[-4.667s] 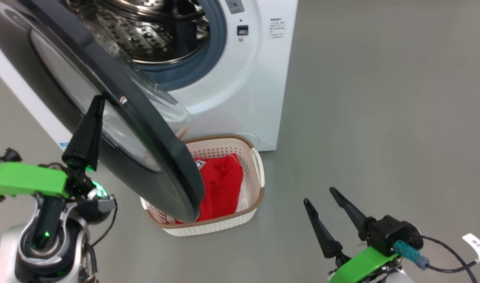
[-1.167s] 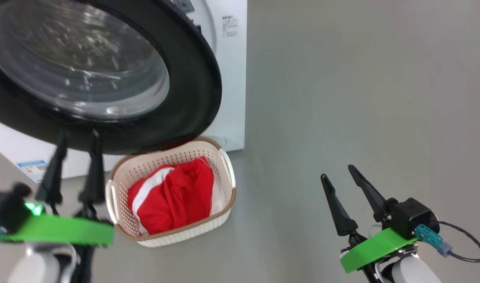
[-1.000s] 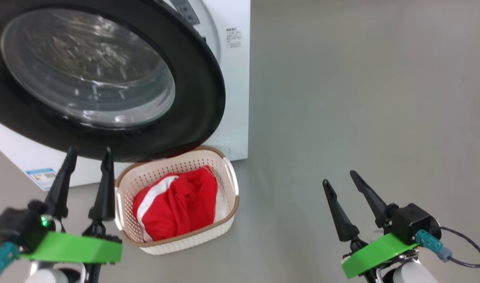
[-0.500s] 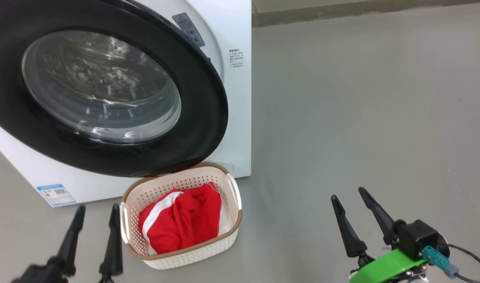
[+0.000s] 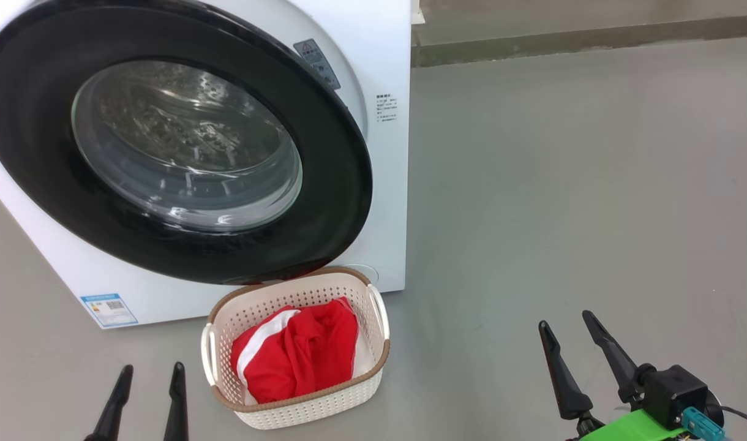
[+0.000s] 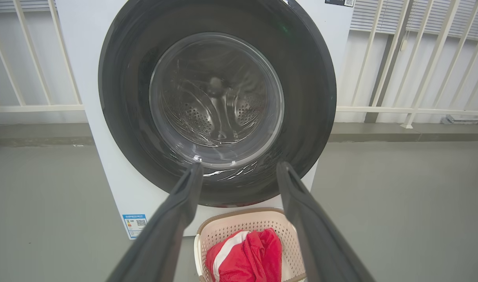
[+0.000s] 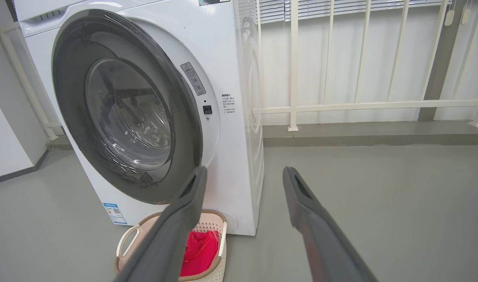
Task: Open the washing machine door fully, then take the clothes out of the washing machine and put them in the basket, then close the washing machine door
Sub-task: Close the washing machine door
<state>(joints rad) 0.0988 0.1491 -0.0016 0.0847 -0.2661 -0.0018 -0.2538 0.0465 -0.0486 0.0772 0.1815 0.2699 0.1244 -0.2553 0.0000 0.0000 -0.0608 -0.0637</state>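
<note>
Fingers point(image 5: 563, 380): both pairs standing spread wide, gripping nothing.
Left gripper point(image 5: 152, 373): hovering back from the basket and well above it.
Right gripper point(image 5: 564, 321): hanging over the floor point(image 5: 563, 184), well apart from the basket.
Basket point(image 5: 312, 413): sitting just in front of the washing machine point(image 5: 392, 202).
Clothes point(image 5: 306, 358): lying bunched in the basket, red with a white stripe showing.
Washing machine door point(image 5: 340, 177): standing ajar.
Labels: blue sticker point(image 5: 109, 309) with a QR code sitting at the front's lower left; grey sticker point(image 5: 316, 55) and small black print point(image 5: 386, 107) sitting right of the door, both too small to read.
</note>
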